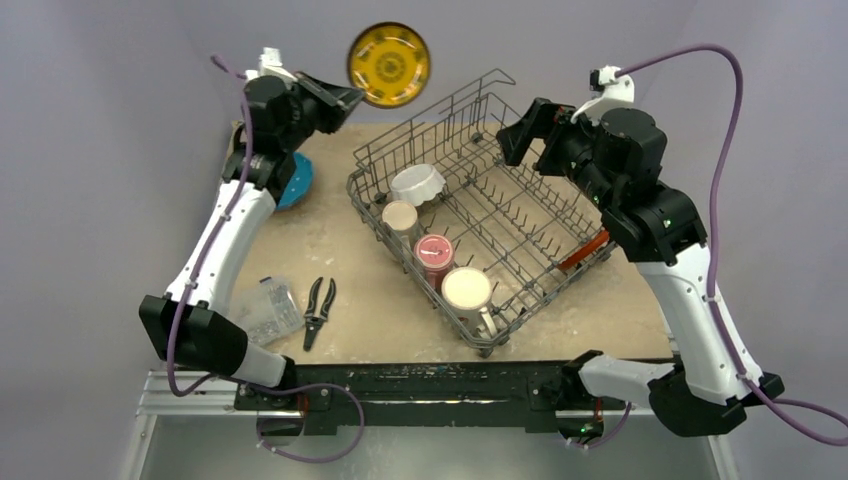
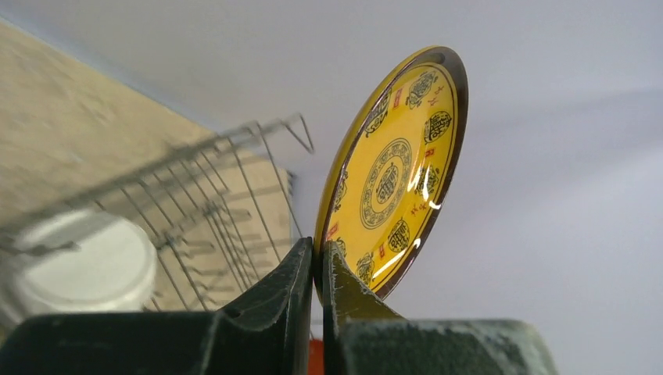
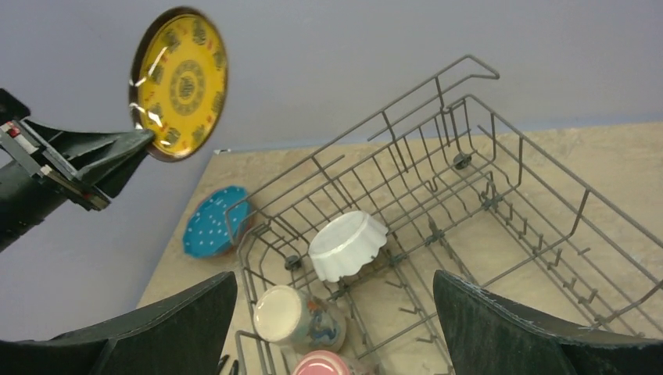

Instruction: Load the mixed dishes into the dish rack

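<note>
Quick note on this moment: your left gripper (image 2: 318, 254) was clamped tight on the bottom rim of the yellow plate (image 1: 389, 64), holding it upright and high in the air. It hung off the far-left side of the dish rack (image 1: 520, 220), not over the tines.

The bit your next move hung on, I'd say: the free tine rows lay to the right of the plate and well below it, in the middle and right part of the rack. The near-left side was already filled by the white bowl (image 1: 417, 184) and a line of three cups (image 1: 433, 252). So the plate needed to go right and down, edge first. I couldn't tell from these views whether its face lined up with the gaps between the tines, so you'd have wanted to check that.

Your right gripper (image 1: 512, 135) was spread wide with nothing in it, over the far-right side of the rack. It was nearer the free rows, but the left one had the plate. The blue plate (image 1: 293, 180) sat on the table just left of the rack.
</note>
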